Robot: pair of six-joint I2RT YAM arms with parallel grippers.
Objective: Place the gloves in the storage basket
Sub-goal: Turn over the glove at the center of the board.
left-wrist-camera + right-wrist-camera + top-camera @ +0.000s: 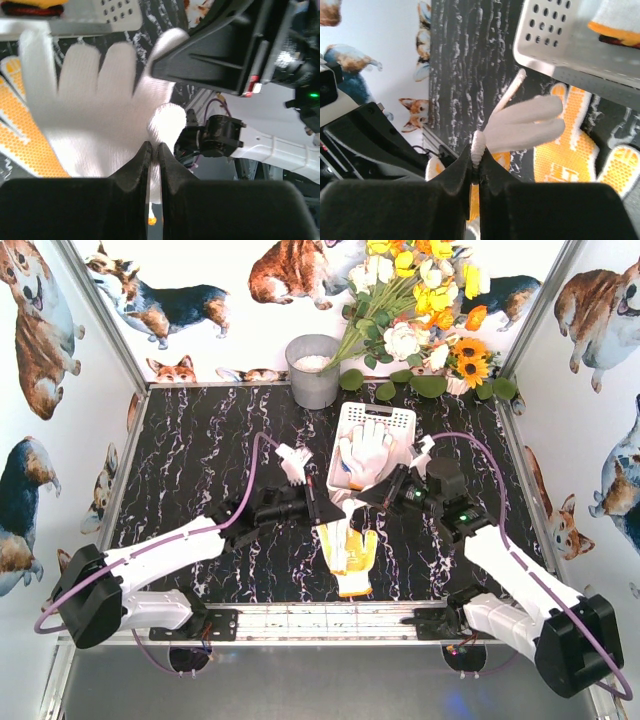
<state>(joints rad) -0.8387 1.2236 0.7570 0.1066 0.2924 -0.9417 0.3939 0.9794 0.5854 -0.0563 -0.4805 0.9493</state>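
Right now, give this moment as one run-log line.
left gripper: shut on white glove | right gripper: shut on white glove | orange-yellow glove: on table

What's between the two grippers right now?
A white glove, pinched by the left gripper and the right gripper alike; both wrist views show it. An orange-yellow glove lies on the table beneath.

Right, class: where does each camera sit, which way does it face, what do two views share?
Top external: overhead, behind the robot, looking down; left arm and right arm show.
Left wrist: on that arm, facing the white glove pinched in the left gripper.
Right wrist: on that arm, facing the storage basket past the shut right gripper.
Shared: both wrists see the orange-yellow glove.
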